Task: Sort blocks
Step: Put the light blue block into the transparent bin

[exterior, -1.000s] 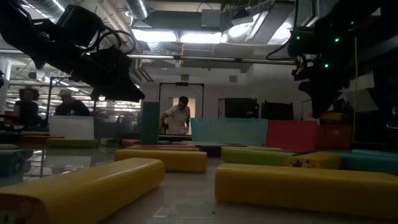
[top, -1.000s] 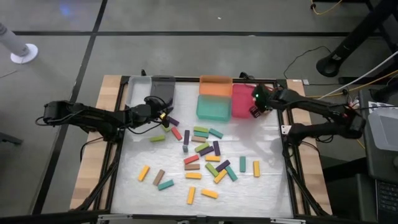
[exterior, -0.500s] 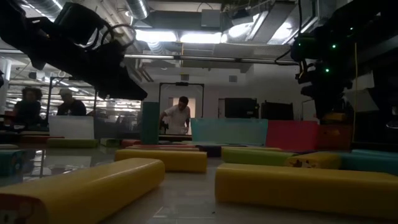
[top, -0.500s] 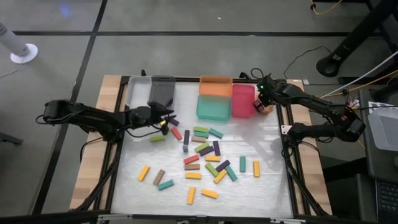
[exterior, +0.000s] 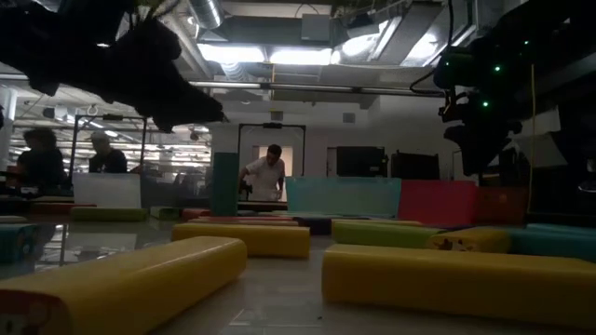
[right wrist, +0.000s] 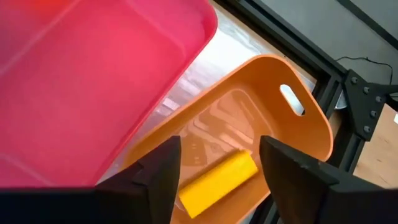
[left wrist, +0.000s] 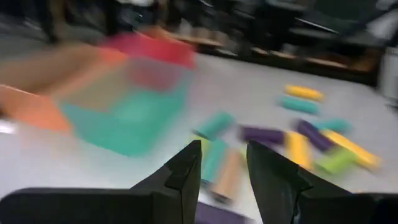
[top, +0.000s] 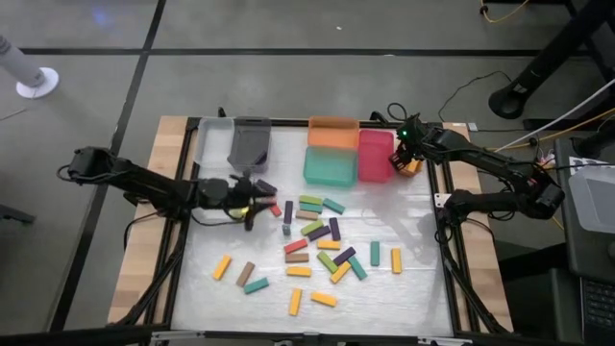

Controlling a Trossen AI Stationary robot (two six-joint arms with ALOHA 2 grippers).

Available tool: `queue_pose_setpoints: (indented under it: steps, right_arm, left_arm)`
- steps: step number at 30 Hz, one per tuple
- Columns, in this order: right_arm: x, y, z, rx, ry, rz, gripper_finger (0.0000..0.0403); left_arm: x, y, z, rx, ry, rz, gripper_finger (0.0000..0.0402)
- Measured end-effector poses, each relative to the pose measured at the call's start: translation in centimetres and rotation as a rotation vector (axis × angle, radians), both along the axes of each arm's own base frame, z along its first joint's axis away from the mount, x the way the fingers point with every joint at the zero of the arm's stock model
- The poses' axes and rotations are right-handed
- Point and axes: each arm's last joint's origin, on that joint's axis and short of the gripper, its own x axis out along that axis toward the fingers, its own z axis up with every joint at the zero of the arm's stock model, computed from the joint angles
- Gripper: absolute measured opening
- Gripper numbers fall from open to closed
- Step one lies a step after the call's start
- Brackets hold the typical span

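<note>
Several small coloured blocks (top: 312,231) lie flat and scattered over the white table top. My left gripper (top: 255,204) hovers at the left edge of the pile, open (left wrist: 224,158), with nothing between its fingers. My right gripper (top: 405,160) stands open (right wrist: 219,155) over a small orange bin (right wrist: 273,81) at the far right. A yellow block (right wrist: 217,180) lies flat on that bin's floor, below and between the fingers. The red bin (right wrist: 93,74) stands right beside it.
Two grey bins (top: 235,142) stand at the far left. An orange bin (top: 332,130), a teal bin (top: 331,167) and the red bin (top: 376,154) stand at the far middle. A black frame (top: 452,240) edges the table. People stand in the room behind (exterior: 268,177).
My left gripper has swung from beside the grey bins toward the near edge and the block pile, turning as it went. My right gripper has gone a little toward the right, from the red bin to over the small orange bin, and let the yellow block go into it.
</note>
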Motion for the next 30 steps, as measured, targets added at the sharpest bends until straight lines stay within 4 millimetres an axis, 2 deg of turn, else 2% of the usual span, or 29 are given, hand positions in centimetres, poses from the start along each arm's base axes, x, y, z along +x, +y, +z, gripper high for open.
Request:
queue_pose_setpoints:
  steps: [3,9,17,24,30]
  right_arm:
    - [0.0,0.0,0.0,0.001,-0.001,0.000,0.0224]
    - [0.0,0.0,0.0,0.011,-0.010,0.005,0.0225]
    - [0.1,0.1,0.0,0.034,-0.033,0.019,0.0225]
    - [0.1,0.1,0.0,0.033,-0.032,0.019,0.0225]
    - [0.1,0.1,0.0,0.033,-0.033,0.020,0.0225]
  left_arm:
    - [-0.3,-1.4,-0.5,-0.065,0.045,-0.067,0.0118]
    - [-0.4,-3.2,-1.3,-0.065,0.100,-0.146,0.0118]
    - [-0.1,-4.0,-3.1,-0.016,0.179,-0.103,0.0118]
    - [0.7,-4.6,-4.4,-0.008,0.180,-0.114,0.0118]
    - [2.1,-5.1,-5.2,0.022,0.213,-0.106,0.0118]
